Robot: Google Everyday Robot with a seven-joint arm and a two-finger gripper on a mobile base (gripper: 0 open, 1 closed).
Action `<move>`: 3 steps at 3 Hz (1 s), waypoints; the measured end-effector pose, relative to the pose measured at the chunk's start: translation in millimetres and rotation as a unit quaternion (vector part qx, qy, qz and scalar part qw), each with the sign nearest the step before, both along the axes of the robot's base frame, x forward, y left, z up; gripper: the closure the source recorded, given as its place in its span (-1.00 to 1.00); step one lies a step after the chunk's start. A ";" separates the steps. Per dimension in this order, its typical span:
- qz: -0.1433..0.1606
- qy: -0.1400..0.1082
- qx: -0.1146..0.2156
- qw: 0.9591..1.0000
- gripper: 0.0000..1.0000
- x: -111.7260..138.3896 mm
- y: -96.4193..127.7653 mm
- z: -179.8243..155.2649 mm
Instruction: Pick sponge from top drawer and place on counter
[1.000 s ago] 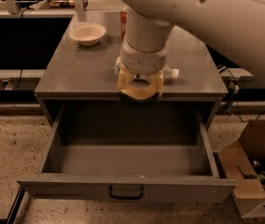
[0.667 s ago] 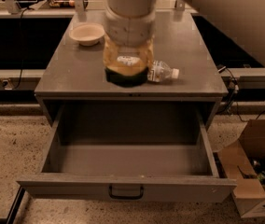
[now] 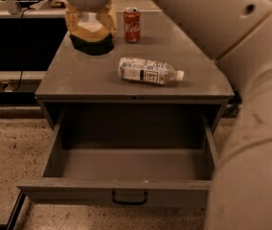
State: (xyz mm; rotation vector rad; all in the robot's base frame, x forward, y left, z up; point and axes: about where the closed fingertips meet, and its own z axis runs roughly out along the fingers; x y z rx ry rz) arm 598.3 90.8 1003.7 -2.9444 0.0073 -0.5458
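Note:
My gripper [image 3: 91, 28] is at the back left of the counter [image 3: 88, 78], its tan fingers [image 3: 73, 22] shut on the sponge [image 3: 91, 34]. The sponge is yellow-tan with a dark green underside; I cannot tell whether it touches the counter. The top drawer [image 3: 126, 190] is pulled wide open below the counter, with its dark handle centred on the front panel. Nothing shows inside the drawer.
A clear water bottle [image 3: 148, 71] lies on its side in the middle of the counter. A red soda can [image 3: 131, 25] stands at the back, right of the gripper. My pale arm [image 3: 251, 128] fills the right side. A dark shelf [image 3: 16, 42] runs along the left.
The gripper with the sponge has moved from the counter's front middle to its back left. My arm has shifted, so the can shows and the white bowl is out of sight.

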 end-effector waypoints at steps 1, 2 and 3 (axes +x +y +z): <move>0.008 -0.009 0.010 1.000 1.00 41.3 38.3 -21.8; 0.013 -0.019 0.024 0.999 1.00 75.1 52.2 -51.5; 0.003 -0.037 0.036 0.999 1.00 98.3 43.8 -72.5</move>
